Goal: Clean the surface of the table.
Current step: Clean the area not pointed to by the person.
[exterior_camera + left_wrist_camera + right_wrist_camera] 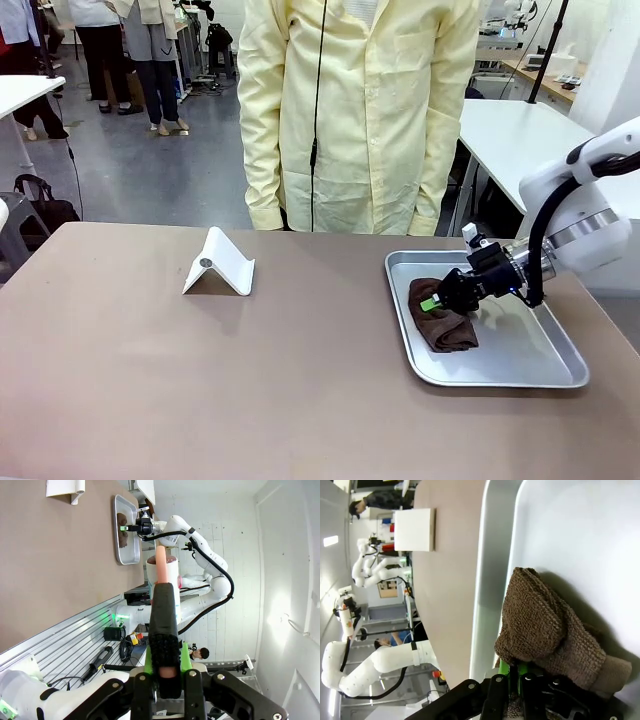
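**Table: cloth being pinched in the tray by the right gripper**

The table (250,400), a broad taupe-brown top, is being viewed from the robot's side. A person (360,110) in a pale yellow coat is standing at its far edge. 1 steel tray (545,372) is lying on the table's right part. 1 white folded stand (220,265) is sitting left of the middle, well apart from the tray. A brown cloth (445,322) is lying bunched in the tray's left half.

The right gripper (437,302) is being held low over the tray, reaching in from the right. Its jaws are being pressed together on a fold of the cloth. In the right wrist view its green pads (504,669) are being seen closed on the cloth's near edge, while the rest of the cloth is spreading away over the tray floor.

The left gripper (165,655) is being held off to the side of the table, whose top is showing along the left of the left wrist view. Its jaws are clamping 1 black tool (164,605) with a salmon-coloured tip, which is pointing away from the wrist.
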Tool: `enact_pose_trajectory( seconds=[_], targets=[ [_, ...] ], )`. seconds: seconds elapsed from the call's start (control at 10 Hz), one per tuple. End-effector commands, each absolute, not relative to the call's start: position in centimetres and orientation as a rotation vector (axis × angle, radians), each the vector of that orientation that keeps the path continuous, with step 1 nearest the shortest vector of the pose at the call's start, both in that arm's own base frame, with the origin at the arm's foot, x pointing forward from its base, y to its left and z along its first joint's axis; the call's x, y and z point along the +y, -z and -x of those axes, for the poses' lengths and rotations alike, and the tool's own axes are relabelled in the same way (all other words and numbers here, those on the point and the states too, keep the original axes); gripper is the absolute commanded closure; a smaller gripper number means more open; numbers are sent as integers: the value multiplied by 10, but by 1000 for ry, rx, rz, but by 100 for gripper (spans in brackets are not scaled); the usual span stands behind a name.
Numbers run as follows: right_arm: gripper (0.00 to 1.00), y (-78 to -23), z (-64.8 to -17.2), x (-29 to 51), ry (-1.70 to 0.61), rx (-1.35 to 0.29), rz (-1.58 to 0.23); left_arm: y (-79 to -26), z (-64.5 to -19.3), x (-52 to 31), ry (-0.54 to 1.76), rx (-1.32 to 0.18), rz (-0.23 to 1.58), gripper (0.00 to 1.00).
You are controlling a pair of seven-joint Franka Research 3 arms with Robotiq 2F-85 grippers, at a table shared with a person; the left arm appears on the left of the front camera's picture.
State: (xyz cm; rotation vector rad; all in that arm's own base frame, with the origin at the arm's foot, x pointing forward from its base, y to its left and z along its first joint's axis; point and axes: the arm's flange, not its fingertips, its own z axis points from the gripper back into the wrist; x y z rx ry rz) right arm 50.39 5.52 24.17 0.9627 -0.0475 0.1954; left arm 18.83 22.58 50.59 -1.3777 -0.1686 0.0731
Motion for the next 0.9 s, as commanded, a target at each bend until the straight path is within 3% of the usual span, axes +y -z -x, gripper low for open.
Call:
enact_pose_trajectory(
  seconds=[0.0,0.5,0.8],
  targets=[
    [93,-232,-499,38,-214,-121,-875,-510,-186,225,-82,-161,1385,78],
    [93,-262,-493,-18,-123,-241,-876,-510,-186,225,-82,-161,1385,78],
    [93,-284,-487,-51,-72,-315,-977,-510,-186,225,-82,-161,1385,78]
  ],
)
